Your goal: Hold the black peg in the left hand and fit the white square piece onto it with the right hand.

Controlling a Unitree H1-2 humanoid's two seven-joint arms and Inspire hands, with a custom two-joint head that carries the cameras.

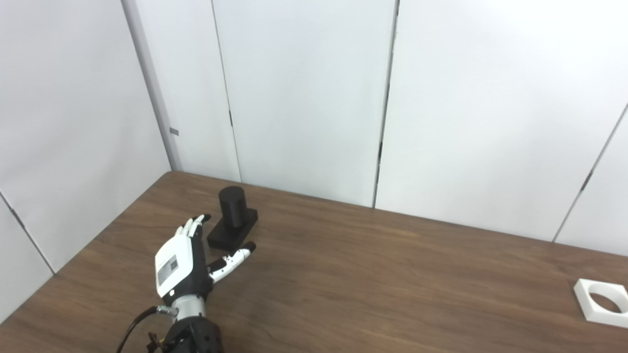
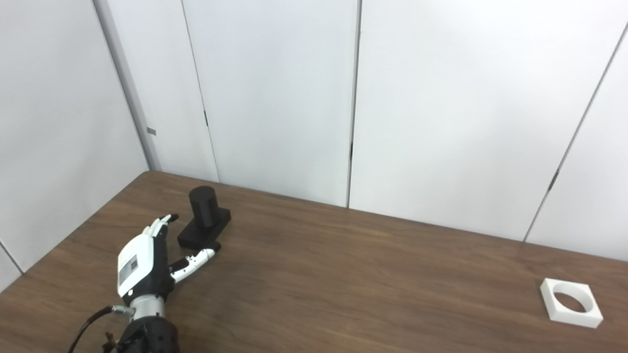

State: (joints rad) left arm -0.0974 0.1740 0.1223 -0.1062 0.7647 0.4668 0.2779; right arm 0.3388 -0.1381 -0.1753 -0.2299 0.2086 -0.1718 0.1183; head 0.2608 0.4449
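The left hand (image 1: 184, 262) is spread open and empty just short of the black peg (image 1: 233, 218) standing near the far left corner of the surface (image 1: 373, 284) — the reach, I'd judge — while the white square piece (image 1: 603, 301) lies well apart at right, so closing around the peg comes next.
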